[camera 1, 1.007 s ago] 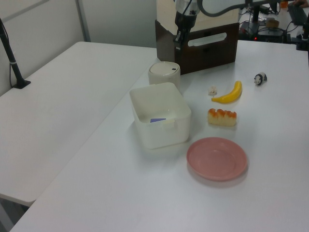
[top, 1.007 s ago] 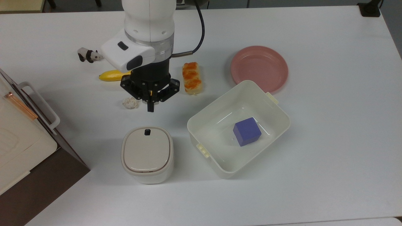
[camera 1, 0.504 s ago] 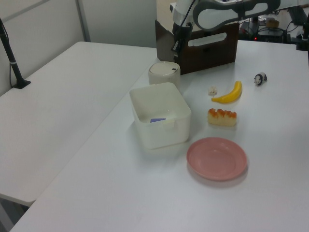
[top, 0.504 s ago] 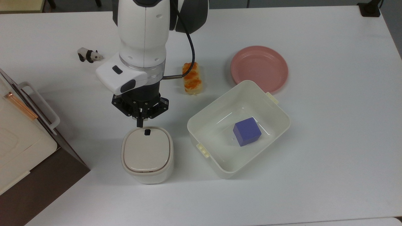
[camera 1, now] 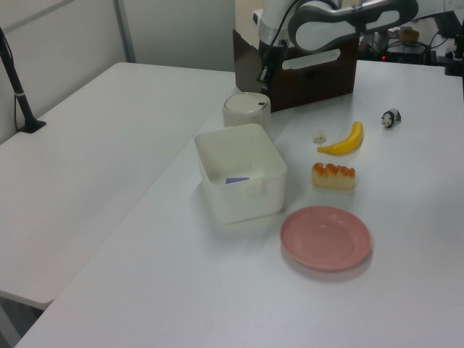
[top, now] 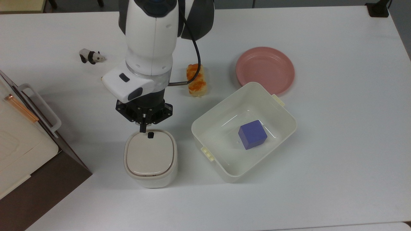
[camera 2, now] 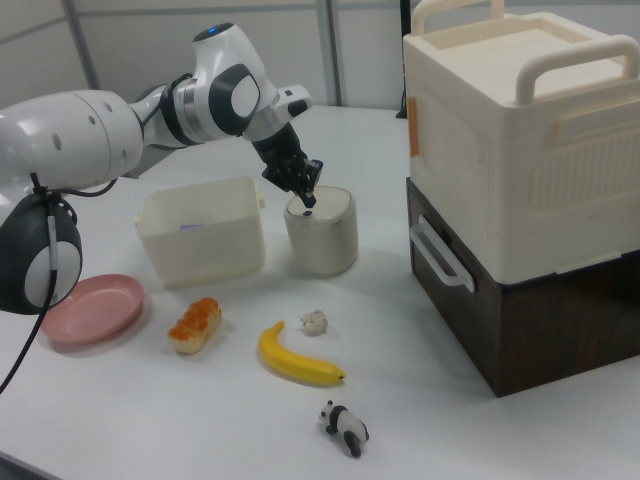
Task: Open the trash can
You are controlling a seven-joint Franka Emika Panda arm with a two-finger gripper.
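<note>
The trash can (top: 151, 158) is a cream-white rounded bin with a beige lid lying flat and shut, and a small dark button (top: 150, 135) at its far rim. My gripper (top: 142, 129) points down, shut with nothing held. Its tip sits a little above the can's far rim, just to the top view's left of the button. In the right view the gripper (camera 2: 308, 197) hovers right over the top of the trash can (camera 2: 322, 235), close to the button (camera 2: 305, 213). In the left view the gripper (camera 1: 265, 72) hangs above the far side of the trash can (camera 1: 246, 111).
A white tub (top: 221, 107) holding a blue cube (top: 252, 134) stands right of the can in the top view, with a pink plate (top: 265, 67) behind it. A bread piece (top: 196, 79), a banana (camera 2: 295, 358), a toy panda (top: 90, 56) and a brown-and-cream box (top: 19, 134) lie around.
My gripper has come from beside the banana toward the trash can, then sunk until its tip was a little above the rim beside the button. The lid stays shut.
</note>
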